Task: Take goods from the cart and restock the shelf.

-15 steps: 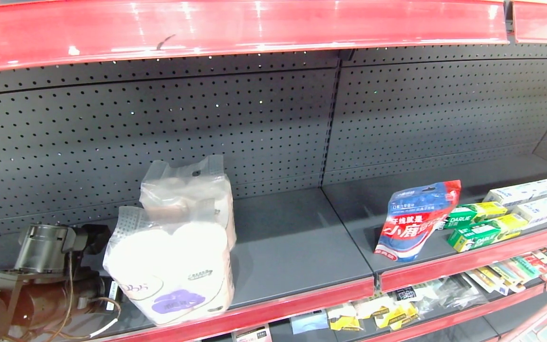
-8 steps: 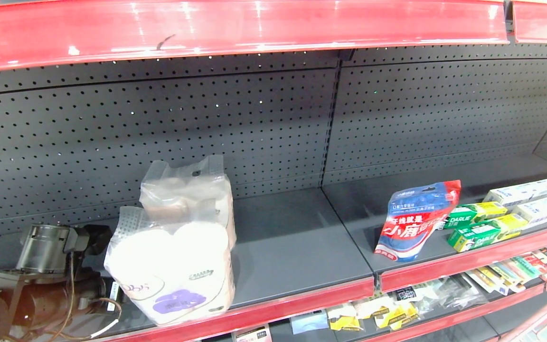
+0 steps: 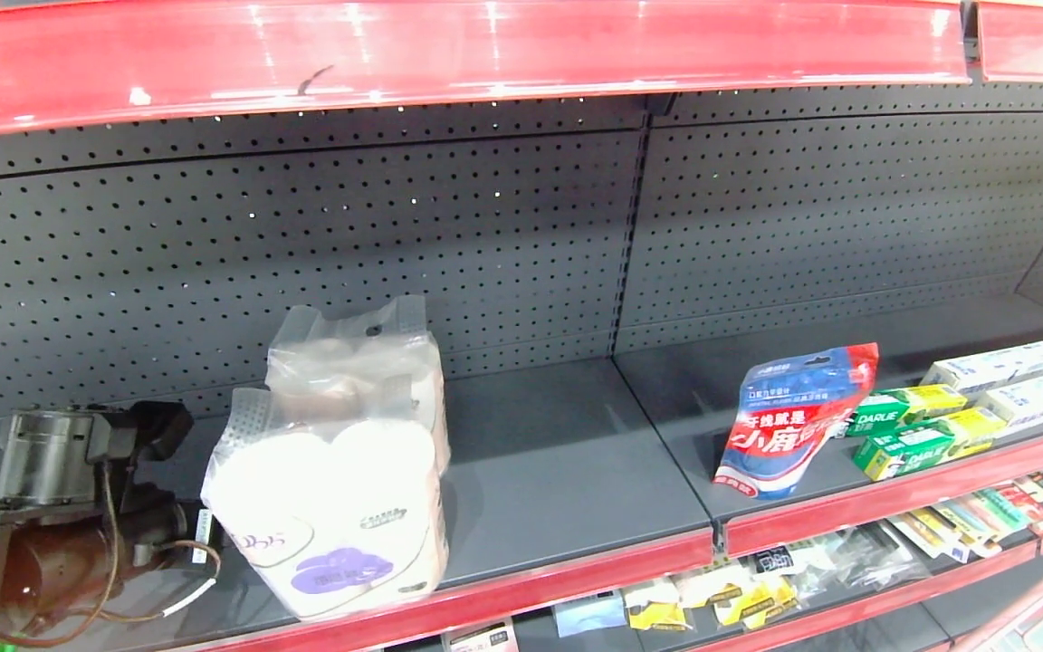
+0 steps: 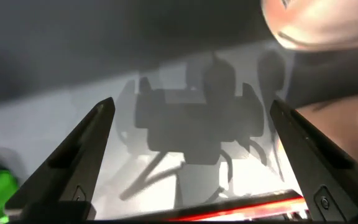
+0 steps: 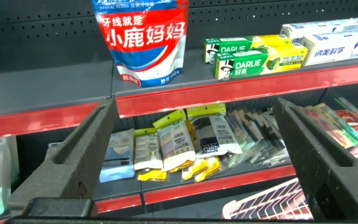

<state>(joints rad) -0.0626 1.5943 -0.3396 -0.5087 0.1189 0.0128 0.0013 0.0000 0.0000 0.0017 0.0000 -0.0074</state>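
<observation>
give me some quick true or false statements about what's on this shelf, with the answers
1. Two toilet paper packs stand on the shelf, one behind the other. True.
2. The red and blue pouch lies flat on its face. False: it stands upright.
3. Beside the pouch lie green toothpaste boxes. True.
4. The left jaws grip a toilet paper pack. False: they stand open and empty above the shelf.
</observation>
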